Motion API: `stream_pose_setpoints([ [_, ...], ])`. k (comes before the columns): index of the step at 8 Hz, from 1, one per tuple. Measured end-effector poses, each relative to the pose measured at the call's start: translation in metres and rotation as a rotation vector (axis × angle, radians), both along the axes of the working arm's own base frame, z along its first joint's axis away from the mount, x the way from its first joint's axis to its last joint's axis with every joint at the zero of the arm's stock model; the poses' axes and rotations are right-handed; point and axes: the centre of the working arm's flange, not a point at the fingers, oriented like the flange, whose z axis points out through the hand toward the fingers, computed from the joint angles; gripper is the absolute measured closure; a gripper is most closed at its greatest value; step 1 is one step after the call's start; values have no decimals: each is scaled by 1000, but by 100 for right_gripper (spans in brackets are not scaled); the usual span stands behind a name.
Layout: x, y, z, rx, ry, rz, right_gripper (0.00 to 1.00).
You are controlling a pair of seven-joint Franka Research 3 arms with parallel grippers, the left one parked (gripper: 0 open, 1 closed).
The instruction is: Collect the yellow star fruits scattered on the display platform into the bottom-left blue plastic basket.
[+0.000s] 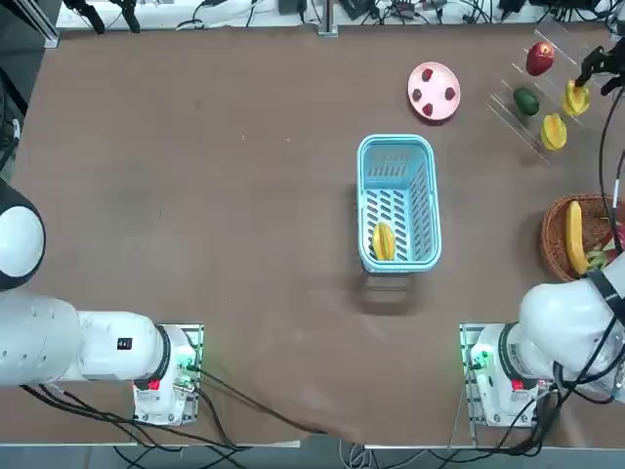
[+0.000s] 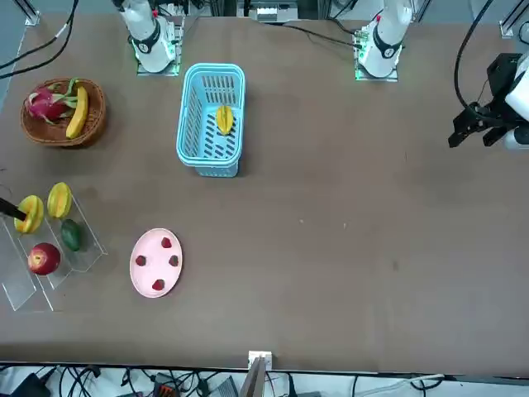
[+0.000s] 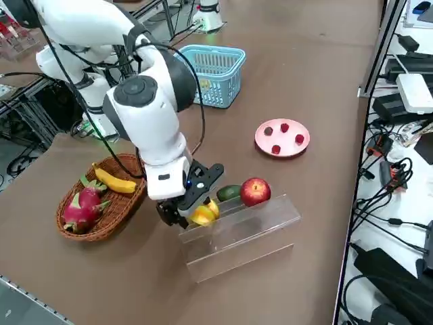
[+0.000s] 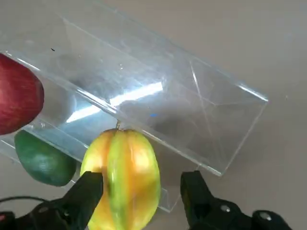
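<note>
One star fruit (image 4: 122,179) sits on the clear rack (image 4: 192,110), below the wide-open fingers of the right claw (image 4: 144,191), not squeezed yet. Another star fruit (image 1: 554,131) waits nearby. A third (image 1: 384,240) lies in the blue basket (image 1: 397,147).

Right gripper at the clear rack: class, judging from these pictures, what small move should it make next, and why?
Probably lower the fingers. The right gripper stands open at the display platform, with a star fruit still below its fingers. One star fruit already lies in the blue plastic basket, so lowering to grip this one is likely the next step before lifting.
</note>
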Motion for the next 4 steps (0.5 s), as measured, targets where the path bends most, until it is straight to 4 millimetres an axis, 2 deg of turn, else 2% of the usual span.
stream_pose_setpoints([
  [4, 4, 11, -1, 12, 0, -18, 5],
])
